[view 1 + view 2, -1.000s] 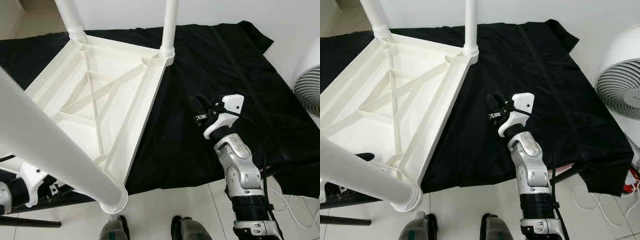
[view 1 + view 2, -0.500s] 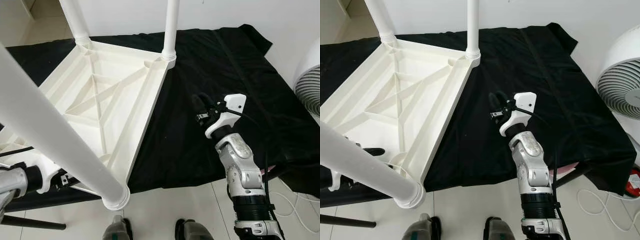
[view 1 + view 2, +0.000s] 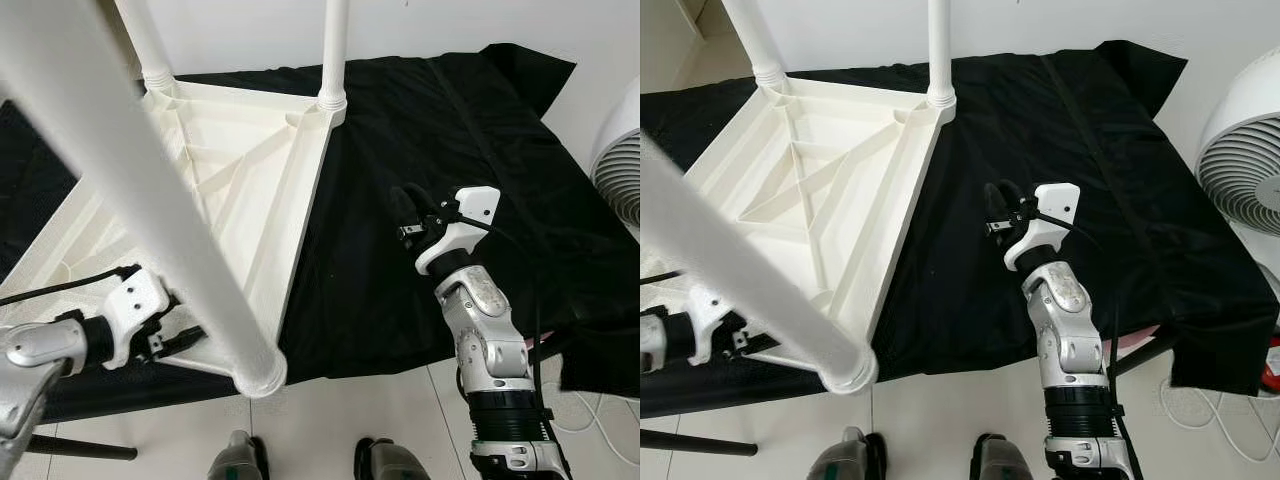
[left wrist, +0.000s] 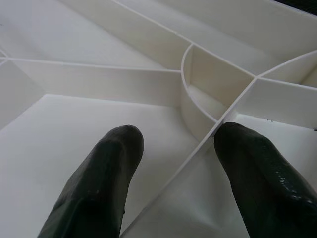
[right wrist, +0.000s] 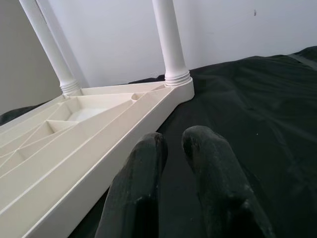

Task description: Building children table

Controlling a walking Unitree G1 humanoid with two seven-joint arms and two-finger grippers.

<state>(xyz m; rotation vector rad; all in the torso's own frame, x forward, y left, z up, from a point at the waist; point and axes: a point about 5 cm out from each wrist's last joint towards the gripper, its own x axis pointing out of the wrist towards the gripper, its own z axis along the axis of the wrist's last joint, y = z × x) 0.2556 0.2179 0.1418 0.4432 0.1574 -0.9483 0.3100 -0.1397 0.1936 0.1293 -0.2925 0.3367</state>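
Table (image 3: 810, 190) (white plastic, upside down, legs up) is lain on a black cloth (image 3: 1090, 170). The left tool (image 4: 176, 163) is held at its near edge, fingers apart astride an underside rib (image 4: 198, 144). The right tool (image 5: 173, 144), fingers nearly together, is held above the cloth beside the table. A fan (image 3: 1245, 160) is seen at right.

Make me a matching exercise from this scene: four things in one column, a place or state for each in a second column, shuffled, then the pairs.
Things
1. left tool
2. right tool
3. white table
4. fan

Places or states
A. upside down on the black cloth, legs pointing up
B. standing off the cloth at the robot's right
C. fingers spread either side of a rib in the table's underside
D. fingers close together, above the cloth beside the table

Pairs: 1-C, 2-D, 3-A, 4-B
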